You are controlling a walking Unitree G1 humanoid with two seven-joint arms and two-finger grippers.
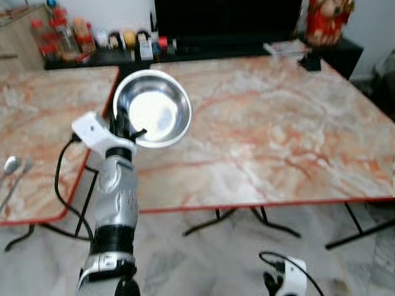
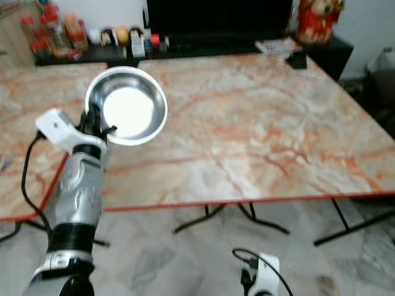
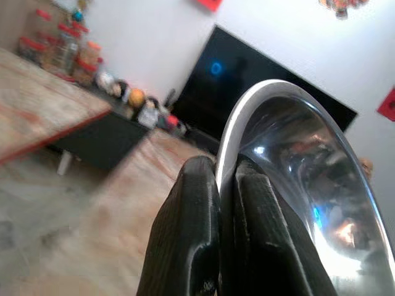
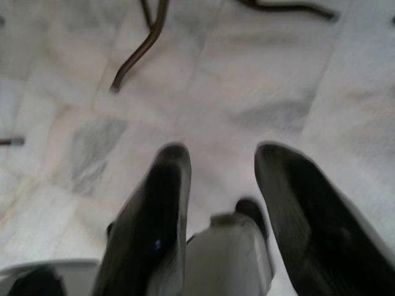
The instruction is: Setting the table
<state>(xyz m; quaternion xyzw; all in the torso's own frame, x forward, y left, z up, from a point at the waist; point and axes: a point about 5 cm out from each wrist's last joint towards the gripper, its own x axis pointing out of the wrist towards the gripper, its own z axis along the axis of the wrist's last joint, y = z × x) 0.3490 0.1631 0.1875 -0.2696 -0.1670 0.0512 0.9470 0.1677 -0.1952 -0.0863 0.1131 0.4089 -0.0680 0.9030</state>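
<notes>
The right gripper [image 4: 219, 185] hangs low over the tiled floor [image 4: 271, 92], fingers spread and holding nothing. The left gripper [image 3: 225, 185] pinches the rim of the steel bowl [image 1: 153, 108], holding it raised and tilted above the near-left edge of the marble table [image 1: 278, 142]. Bottles [image 1: 62, 34] stand on the far sideboard.

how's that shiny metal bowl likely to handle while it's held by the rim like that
The steel bowl looks thin and rigid, so probably light. Its polished rim, pinched by the left tool, may be slippery and could pivot. If dropped, it would likely clatter, not break.
</notes>
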